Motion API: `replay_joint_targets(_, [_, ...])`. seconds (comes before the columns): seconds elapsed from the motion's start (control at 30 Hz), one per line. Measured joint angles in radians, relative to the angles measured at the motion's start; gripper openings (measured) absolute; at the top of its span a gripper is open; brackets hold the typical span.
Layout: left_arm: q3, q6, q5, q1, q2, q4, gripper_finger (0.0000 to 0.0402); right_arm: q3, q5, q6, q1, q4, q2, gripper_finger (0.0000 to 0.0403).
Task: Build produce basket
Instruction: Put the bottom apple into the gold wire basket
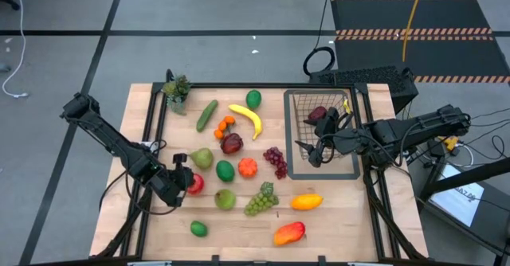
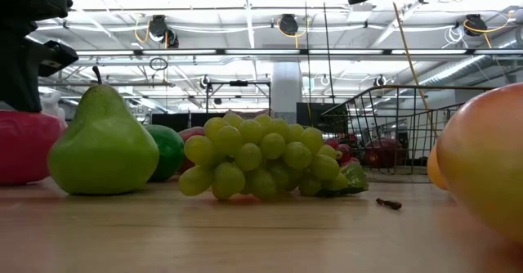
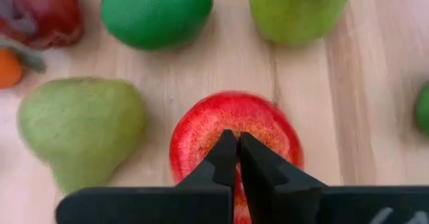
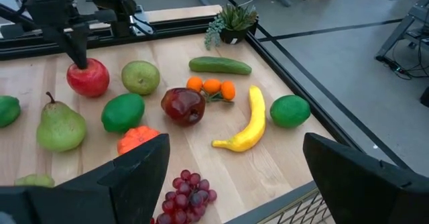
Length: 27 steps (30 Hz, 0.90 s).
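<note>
Left gripper (image 1: 185, 180), fingers pressed together, sits directly on top of the red apple (image 1: 195, 184), gripping it by its stem. Basket (image 1: 296, 107) lies well apart to its right. Right gripper (image 1: 316, 150), fingers spread and empty, hangs over the basket. The basket's contents are partly hidden by that arm

The produce (image 1: 247, 167) lies scattered loose across the wooden tabletop (image 1: 335, 210) — yellow banana (image 1: 248, 119), green cucumber (image 1: 206, 115), purple grapes (image 1: 276, 162), green grapes (image 1: 260, 199), pears, limes. The dark wire-mesh basket (image 1: 321, 133) stands upright at the right, a dark red fruit (image 1: 317, 114) inside.
</note>
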Motion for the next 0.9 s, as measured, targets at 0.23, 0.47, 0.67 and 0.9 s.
replay_joint_targets(0.23, [0.152, 0.138, -0.153, 0.013, -0.062, -0.065, 0.0007, 0.000, -0.086, -0.001, 0.000, 0.095, 0.069, 0.0336])
replay_joint_targets(0.47, [0.278, 0.390, -0.295, 0.086, -0.098, -0.021, 0.0005, 0.000, -0.131, -0.178, 0.000, 0.338, 0.207, 0.0336])
replay_joint_targets(0.67, [0.296, 0.661, -0.297, 0.174, -0.095, 0.192, 0.0004, 0.000, -0.131, -0.362, -0.003, 0.635, 0.318, 0.0346])
replay_joint_targets(0.9, [0.296, 0.884, -0.176, 0.269, -0.095, 0.375, 0.0004, 0.000, -0.140, -0.476, -0.002, 0.857, 0.398, 0.0395])
